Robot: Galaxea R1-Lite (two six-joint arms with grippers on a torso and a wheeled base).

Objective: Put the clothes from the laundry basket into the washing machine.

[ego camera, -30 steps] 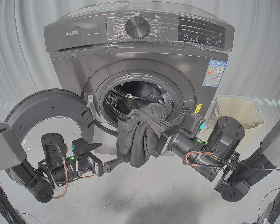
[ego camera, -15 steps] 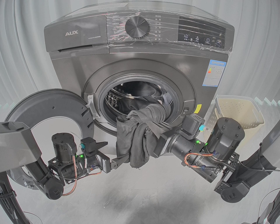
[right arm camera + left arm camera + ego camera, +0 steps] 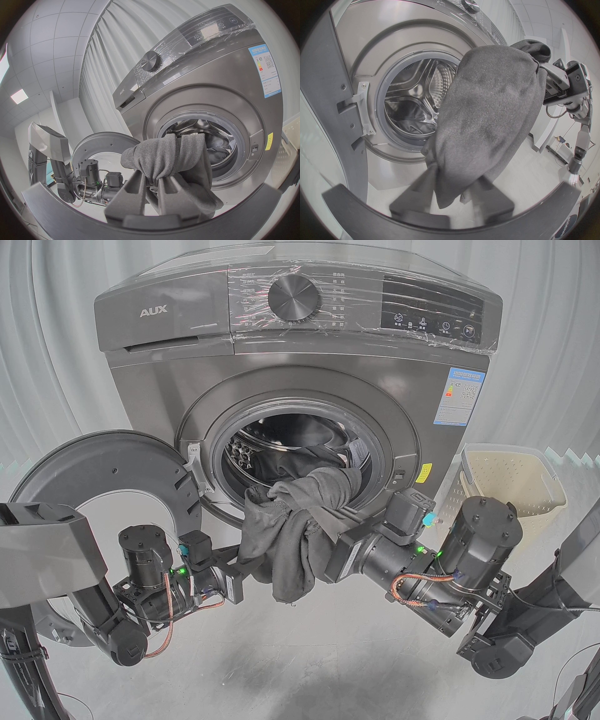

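Clothes (image 3: 294,527) still hanging low, left end effector (image 3: 247,557) moved under them

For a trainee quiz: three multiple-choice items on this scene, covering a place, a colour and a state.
1. Where does the laundry basket stand?
A. left of the washing machine
B. right of it
C. on top of it

2. What colour is the garment hanging out of the machine?
A. dark grey
B. white
C. red

3. How is the right gripper?
A. open
B. shut on the garment
C. inside the basket

Key: 1 B, it stands beside the machine's right side; 2 A, it is dark grey all over; 3 B, it pinches a fold.
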